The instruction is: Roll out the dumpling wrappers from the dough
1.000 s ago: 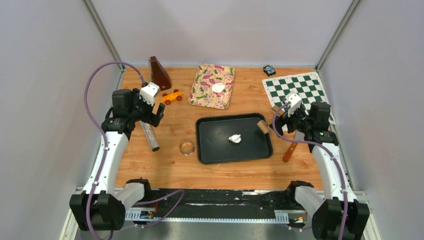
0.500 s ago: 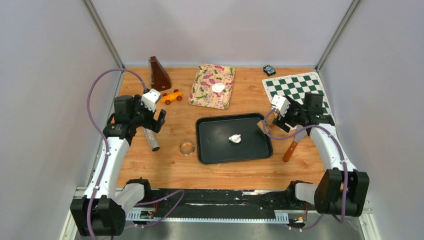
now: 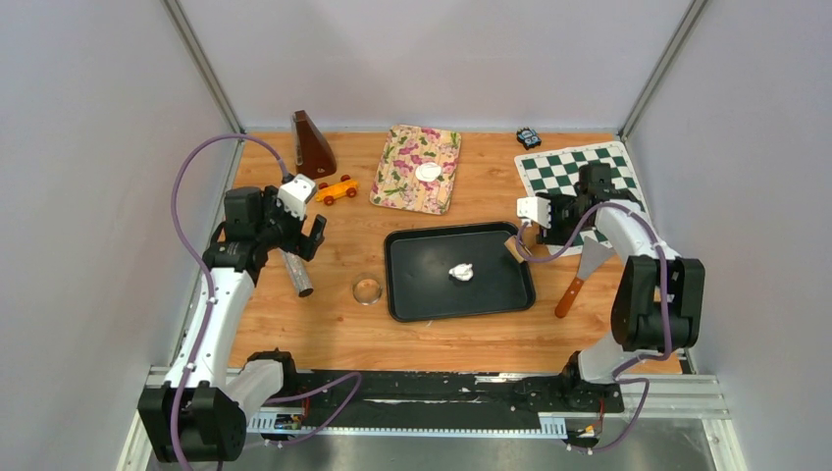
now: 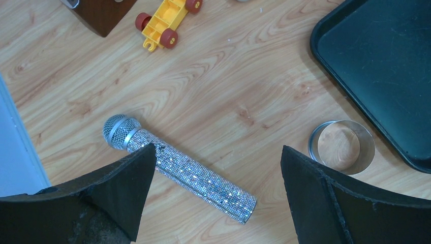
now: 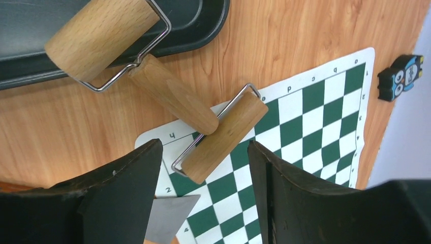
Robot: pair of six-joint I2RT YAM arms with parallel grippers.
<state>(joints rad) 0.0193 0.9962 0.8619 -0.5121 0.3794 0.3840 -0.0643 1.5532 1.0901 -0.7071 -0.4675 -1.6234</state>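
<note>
1. And there's the dumpling wrapper, a single small round white disc lying flat on the floral cloth at the far middle of the tabletop, well apart from both arms.
2. Closer in, a ragged white dough lump sits near the middle of the black tray (no neat disc, that one).
3. The right gripper hangs over the wooden double-ended roller with its jaws about half apart. Nothing is clamped. The wrist view shows the roller's small drum down in the gap.
4. That roller lies with its big drum over the tray's right rim and its small drum on the corner of the chessboard mat. A grey scraper blade pokes in just beside it.
5. Over on the other side, the left gripper is spread as wide as it goes and holds nothing. It is poised above a glittery microphone lying on the wood.
6. A metal ring cutter stands near the tray's left edge.
7. A yellow toy car and a brown metronome sit farther back on the left, and a little owl figure lies beyond the mat.
</note>
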